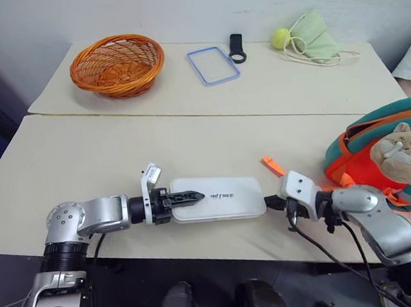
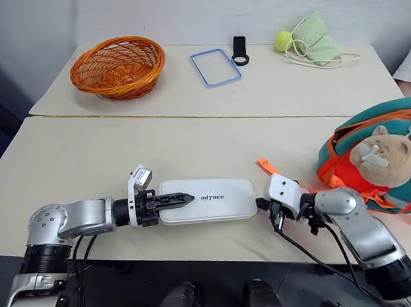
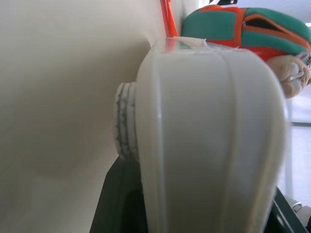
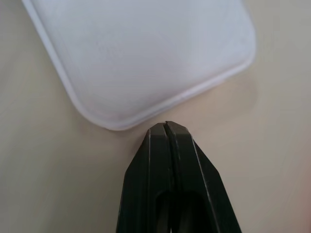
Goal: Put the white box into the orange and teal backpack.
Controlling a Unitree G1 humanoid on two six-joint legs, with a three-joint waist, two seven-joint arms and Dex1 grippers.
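The white box (image 1: 220,197) lies flat near the table's front edge, its long side running left to right. My left gripper (image 1: 197,195) reaches in from the left and is shut on the box's left end, one black finger lying over its top. In the left wrist view the box end (image 3: 209,141) sits between the fingers. My right gripper (image 4: 167,125) is shut and empty, its tip just off the box's right end (image 4: 146,58), with a small gap between them. The teal and orange backpack (image 1: 374,129) with a beige bear (image 1: 405,155) lies at the right edge of the table.
On the far table are an orange wicker basket (image 1: 117,64), a blue-rimmed clear frame (image 1: 213,65), a black ring-ended object (image 1: 236,48), a yellow-green ball (image 1: 280,39) and a pale green pouch (image 1: 316,38). An orange strap end (image 1: 273,166) lies between box and backpack.
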